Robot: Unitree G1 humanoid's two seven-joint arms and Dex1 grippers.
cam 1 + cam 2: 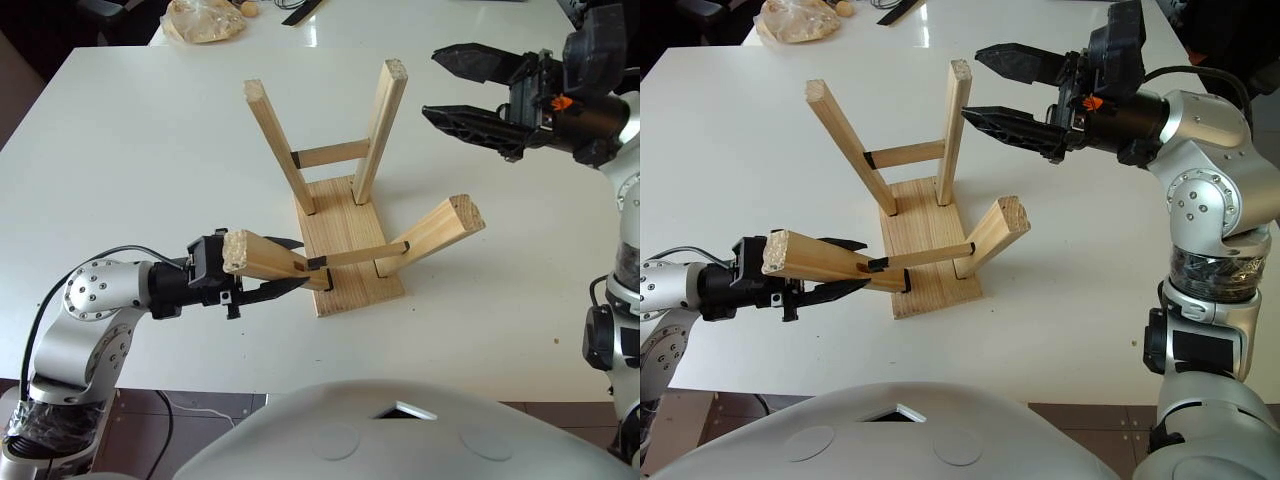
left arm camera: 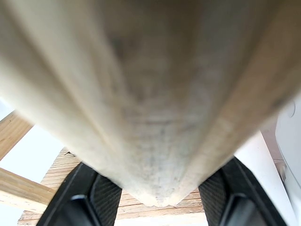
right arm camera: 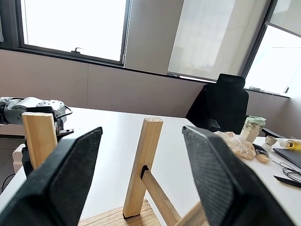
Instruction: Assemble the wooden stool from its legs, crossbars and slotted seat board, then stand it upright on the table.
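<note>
The stool [image 1: 345, 220] lies upside down in the middle of the white table [image 1: 120, 180]. Its 1 seat board [image 1: 352, 275] is flat on the table and its 4 legs point up. The 2 far legs stand tall: the far left leg [image 1: 280, 145] leans to the left and the far right leg [image 1: 378, 130] is almost straight up. 1 crossbar [image 1: 332, 154] joins them. The 2 near legs lean out a lot more. The near right leg [image 1: 435, 235] tips to the right and the near left leg [image 1: 265, 258] tips to the left. A 2nd crossbar [image 1: 355, 256] runs between them. The left gripper [image 1: 295, 265] is well above the table and is clamped on the near left leg, with 1 black finger [image 2: 94, 197] on each side of the wood. The right gripper [image 1: 975, 80] hangs in the air to the right of the far right leg, near its top. Its 2 fingers [image 3: 70, 174] are wide apart and hold nothing. 1 bag [image 1: 205, 20] lies at the far edge of the table, well away from the stool.
</note>
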